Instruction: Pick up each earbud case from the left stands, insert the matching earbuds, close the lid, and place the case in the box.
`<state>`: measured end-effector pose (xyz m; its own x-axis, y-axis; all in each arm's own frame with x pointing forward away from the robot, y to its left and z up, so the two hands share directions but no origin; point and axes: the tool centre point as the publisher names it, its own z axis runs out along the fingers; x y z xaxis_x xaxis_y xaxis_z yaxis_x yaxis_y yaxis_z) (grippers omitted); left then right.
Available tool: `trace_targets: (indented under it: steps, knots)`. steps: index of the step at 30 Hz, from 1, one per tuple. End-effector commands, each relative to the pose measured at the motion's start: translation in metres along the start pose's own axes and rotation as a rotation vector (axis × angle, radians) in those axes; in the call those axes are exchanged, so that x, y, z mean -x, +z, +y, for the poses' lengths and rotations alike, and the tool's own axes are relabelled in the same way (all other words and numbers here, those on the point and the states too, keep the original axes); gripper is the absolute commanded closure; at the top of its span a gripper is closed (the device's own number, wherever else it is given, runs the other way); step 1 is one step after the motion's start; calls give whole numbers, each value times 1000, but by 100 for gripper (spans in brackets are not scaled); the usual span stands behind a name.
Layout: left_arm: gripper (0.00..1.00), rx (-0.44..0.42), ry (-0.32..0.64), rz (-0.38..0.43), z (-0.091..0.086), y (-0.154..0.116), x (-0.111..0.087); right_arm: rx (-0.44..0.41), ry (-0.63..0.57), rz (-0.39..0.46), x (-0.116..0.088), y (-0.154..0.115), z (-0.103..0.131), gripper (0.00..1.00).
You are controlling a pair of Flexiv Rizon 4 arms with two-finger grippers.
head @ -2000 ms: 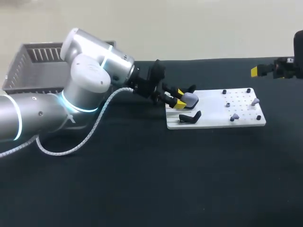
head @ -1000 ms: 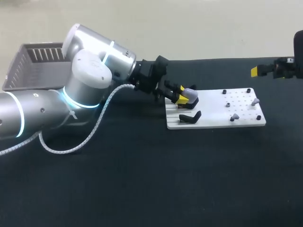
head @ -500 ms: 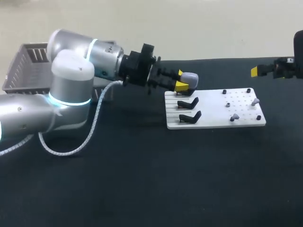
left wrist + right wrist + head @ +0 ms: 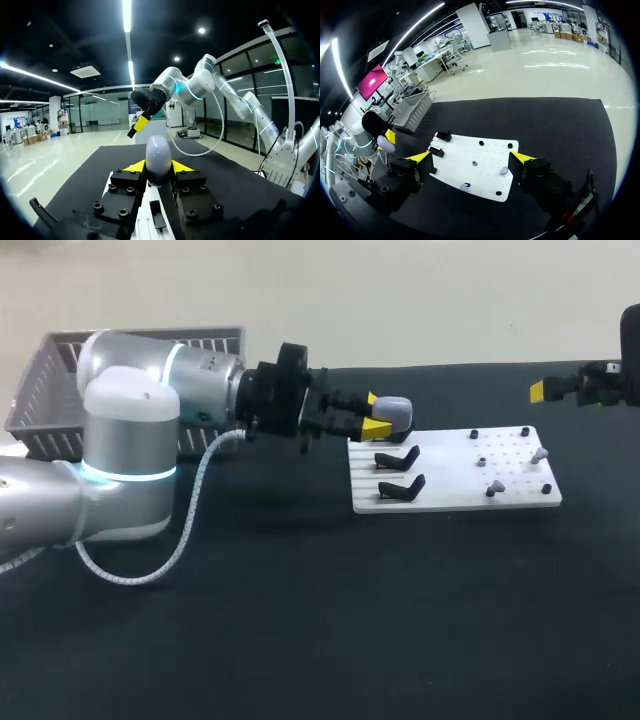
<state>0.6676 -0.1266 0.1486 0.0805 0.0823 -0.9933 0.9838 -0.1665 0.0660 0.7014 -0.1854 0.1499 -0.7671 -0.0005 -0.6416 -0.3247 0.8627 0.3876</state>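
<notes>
The left claw (image 4: pixel 376 416) pinches the grey earbud case (image 4: pixel 395 410) above the white board (image 4: pixel 450 475) corner nearest the basket (image 4: pixel 50 380), and the right claw (image 4: pixel 471 157) hangs open.

Table (image 4: pixel 300 640): black-topped, filling most of the head view.
Surface: matte, cloth-like, evenly dark.
Far edge: straight, running across the view.
Light: soft and even over the top.

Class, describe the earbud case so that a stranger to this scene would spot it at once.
Start at the white board, then look above its left edge, where the left gripper hangs. The earbud case is the lavender-grey oval clamped between the yellow fingers, unlike the two black stands below it.
</notes>
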Motion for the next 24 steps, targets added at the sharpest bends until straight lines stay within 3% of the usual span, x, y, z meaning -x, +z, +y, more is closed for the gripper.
trace_targets:
  steps: [1,24]
  knots:
    - [100,76,5,-6,-6,-3,-1,1,-1,0,0,0,0,0]
    - [100,17,10,-11,-5,-2,-3,1,-1,0,0,0,0,0]
